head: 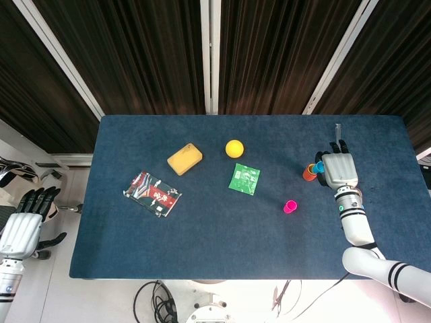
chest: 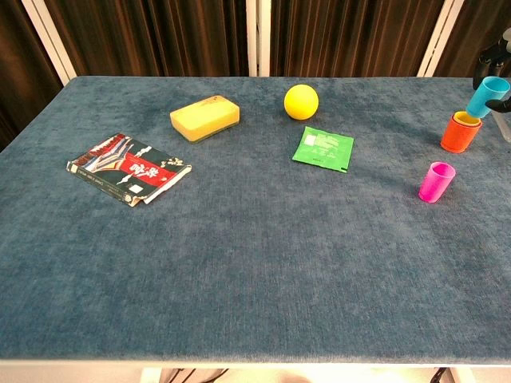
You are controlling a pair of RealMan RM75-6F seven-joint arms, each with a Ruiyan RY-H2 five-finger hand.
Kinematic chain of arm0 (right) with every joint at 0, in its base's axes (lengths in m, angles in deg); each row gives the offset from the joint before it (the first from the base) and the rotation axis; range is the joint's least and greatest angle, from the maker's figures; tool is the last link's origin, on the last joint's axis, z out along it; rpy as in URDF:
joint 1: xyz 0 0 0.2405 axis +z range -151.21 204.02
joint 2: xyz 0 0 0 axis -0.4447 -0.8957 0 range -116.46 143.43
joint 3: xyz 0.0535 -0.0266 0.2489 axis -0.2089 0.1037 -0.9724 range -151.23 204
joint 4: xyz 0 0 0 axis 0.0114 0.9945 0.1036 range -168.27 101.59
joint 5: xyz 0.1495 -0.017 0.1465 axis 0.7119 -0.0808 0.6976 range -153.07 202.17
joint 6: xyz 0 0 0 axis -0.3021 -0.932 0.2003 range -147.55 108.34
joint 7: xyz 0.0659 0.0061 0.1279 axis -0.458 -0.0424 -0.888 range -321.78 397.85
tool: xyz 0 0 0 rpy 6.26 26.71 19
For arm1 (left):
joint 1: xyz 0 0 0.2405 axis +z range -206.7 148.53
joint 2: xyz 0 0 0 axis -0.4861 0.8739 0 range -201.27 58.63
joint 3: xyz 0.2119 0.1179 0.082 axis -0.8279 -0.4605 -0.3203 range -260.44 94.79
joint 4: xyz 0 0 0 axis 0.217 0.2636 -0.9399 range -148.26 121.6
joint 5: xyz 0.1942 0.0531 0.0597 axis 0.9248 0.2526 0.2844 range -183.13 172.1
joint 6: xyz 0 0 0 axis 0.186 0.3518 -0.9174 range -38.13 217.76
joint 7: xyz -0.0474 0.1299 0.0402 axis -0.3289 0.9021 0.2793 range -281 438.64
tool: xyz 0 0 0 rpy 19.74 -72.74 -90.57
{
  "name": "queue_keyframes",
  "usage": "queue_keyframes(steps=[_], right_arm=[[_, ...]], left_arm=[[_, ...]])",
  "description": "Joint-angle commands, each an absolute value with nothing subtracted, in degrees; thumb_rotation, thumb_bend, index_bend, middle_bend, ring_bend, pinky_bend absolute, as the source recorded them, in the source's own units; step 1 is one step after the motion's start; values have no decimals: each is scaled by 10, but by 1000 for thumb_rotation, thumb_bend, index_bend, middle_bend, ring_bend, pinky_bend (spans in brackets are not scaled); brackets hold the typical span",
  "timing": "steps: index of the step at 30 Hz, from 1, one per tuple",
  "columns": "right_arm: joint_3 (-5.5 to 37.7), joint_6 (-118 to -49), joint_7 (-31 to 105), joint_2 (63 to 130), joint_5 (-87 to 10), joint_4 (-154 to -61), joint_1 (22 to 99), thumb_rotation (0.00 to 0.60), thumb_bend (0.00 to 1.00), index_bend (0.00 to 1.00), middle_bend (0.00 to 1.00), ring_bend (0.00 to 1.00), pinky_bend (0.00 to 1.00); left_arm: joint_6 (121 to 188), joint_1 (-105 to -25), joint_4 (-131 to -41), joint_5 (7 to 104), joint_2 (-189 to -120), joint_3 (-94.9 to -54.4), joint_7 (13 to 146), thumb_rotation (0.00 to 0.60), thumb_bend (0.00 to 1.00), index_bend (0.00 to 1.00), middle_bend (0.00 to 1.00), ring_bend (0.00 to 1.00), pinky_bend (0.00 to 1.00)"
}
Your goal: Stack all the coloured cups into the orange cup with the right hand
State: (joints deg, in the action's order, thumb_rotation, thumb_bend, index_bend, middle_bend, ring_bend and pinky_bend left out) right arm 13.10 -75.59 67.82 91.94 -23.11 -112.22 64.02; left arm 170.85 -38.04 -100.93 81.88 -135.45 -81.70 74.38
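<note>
The orange cup (chest: 459, 133) stands near the table's right side with a yellow cup (chest: 468, 119) nested in it; in the head view the orange cup (head: 308, 173) sits just left of my right hand (head: 338, 168). My right hand grips a blue cup (chest: 487, 96), tilted, just above and right of the orange cup's rim; the blue cup (head: 318, 165) shows at the hand's left edge. Only dark fingertips (chest: 493, 60) of that hand reach the chest view. A pink cup (chest: 436, 181) stands alone nearer the front, also pink cup (head: 290, 206). My left hand (head: 25, 225) hangs open off the table's left.
A yellow ball (chest: 301, 101), a yellow sponge (chest: 205, 116), a green packet (chest: 322, 148) and a red and black packet (chest: 128, 169) lie across the blue table (chest: 239, 263). A clear ruler-like strip (head: 337, 147) lies behind my right hand.
</note>
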Motion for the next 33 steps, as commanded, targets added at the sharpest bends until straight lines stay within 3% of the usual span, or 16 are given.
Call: queue_keyframes(steps=[1, 15, 19, 23, 28, 33], right_arm=[[130, -747, 678, 931, -223, -1105, 648, 600, 343, 487, 462, 110, 0], [132, -728, 668, 961, -209, -1058, 663, 600, 334, 480, 443, 106, 0], [133, -718, 662, 957, -206, -1060, 664, 600, 327, 304, 299, 50, 0], [130, -724, 645, 948, -217, -1070, 661, 600, 327, 212, 231, 9, 0], [131, -754, 614, 915, -264, -1132, 645, 600, 327, 212, 257, 10, 0], [147, -744, 572, 852, -325, -1258, 625, 600, 319, 241, 306, 22, 0]], left_arm=[[1708, -381, -1009, 818, -1354, -817, 744, 600, 157, 71, 61, 0, 0], [1699, -383, -1004, 811, -1357, -817, 742, 600, 157, 71, 61, 0, 0], [1698, -383, -1004, 811, -1357, -817, 741, 600, 157, 71, 61, 0, 0], [1697, -384, -1004, 811, -1357, -817, 742, 600, 157, 71, 61, 0, 0], [1697, -384, -1005, 811, -1357, -818, 743, 600, 157, 71, 61, 0, 0], [1694, -385, -1006, 810, -1359, -817, 745, 600, 157, 71, 61, 0, 0]])
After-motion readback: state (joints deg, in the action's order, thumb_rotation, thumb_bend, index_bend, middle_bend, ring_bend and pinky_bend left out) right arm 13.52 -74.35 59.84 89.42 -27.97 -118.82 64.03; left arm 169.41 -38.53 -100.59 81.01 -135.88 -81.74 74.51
